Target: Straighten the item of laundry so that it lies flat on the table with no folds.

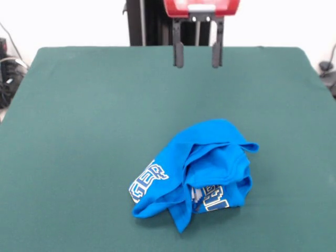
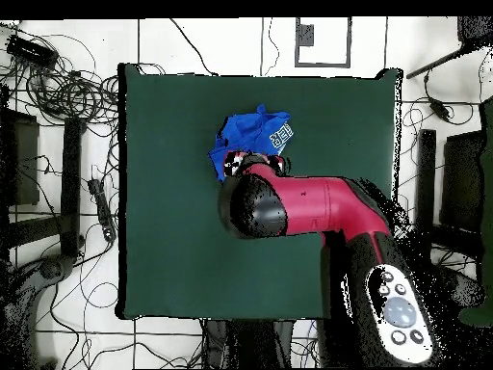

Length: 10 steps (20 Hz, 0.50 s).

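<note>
The bright blue T-shirt [image 1: 197, 170] lies crumpled in a heap on the dark green table [image 1: 79, 131], near the front edge and right of centre. Parts of its white lettering show at the lower left and bottom of the heap. In the overhead view the T-shirt [image 2: 252, 132] lies toward the table's front edge, partly covered by the arm. My gripper [image 1: 198, 55] hangs high above the table, over the shirt's rear edge, open and empty, its two dark fingers [image 1: 179, 54] apart.
The red and black arm [image 2: 308, 204] reaches over the table's middle in the overhead view. Cables and stands [image 2: 67, 96] lie on the floor around the table. The pedestal [image 1: 147, 23] stands behind the far edge.
</note>
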Each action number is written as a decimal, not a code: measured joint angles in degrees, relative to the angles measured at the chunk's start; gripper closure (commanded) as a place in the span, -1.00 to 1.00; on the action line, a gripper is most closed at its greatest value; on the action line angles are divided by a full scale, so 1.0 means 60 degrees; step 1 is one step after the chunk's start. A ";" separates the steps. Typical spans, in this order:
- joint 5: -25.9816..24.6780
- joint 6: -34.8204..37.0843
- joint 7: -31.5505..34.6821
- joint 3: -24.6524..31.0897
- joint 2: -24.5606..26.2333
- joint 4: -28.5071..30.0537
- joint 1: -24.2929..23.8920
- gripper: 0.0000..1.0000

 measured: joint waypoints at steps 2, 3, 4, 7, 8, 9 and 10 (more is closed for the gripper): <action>-0.0002 -0.0016 0.0000 -0.0210 0.0136 -0.0004 0.0220 -1.00; -0.0002 -0.0051 0.0000 -0.0366 0.0244 -0.0004 0.0399 -1.00; -0.0004 -0.0080 0.0000 -0.0447 0.0300 -0.0008 0.0494 -1.00; 0.0004 -0.0315 0.0000 -0.0850 0.0583 -0.0011 0.0987 -1.00; 0.0012 -0.0450 0.0000 -0.1000 0.0702 -0.0006 0.1185 -1.00; 0.0030 -0.0543 0.0000 -0.1104 0.0785 -0.0011 0.1315 -1.00; 0.0045 -0.0673 0.0000 -0.1231 0.0887 -0.0006 0.1475 -1.00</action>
